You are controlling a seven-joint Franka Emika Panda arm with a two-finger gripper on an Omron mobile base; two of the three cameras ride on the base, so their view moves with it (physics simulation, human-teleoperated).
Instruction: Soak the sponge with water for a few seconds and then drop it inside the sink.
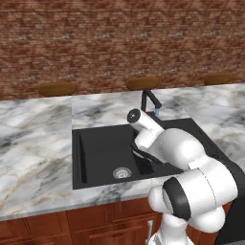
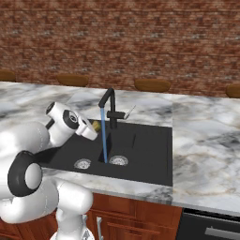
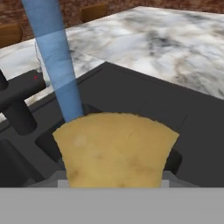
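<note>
A marble bench (image 2: 206,136) below a brick wall holds one black sink (image 2: 150,154) with two drains. The tool (image 2: 93,126), fingers hidden, grips one sponge (image 3: 116,148) beside the water (image 2: 103,136), over the sink.

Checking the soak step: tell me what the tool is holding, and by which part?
The tool holds the yellow sponge by its near end; the far end sticks out beside the water.
</note>
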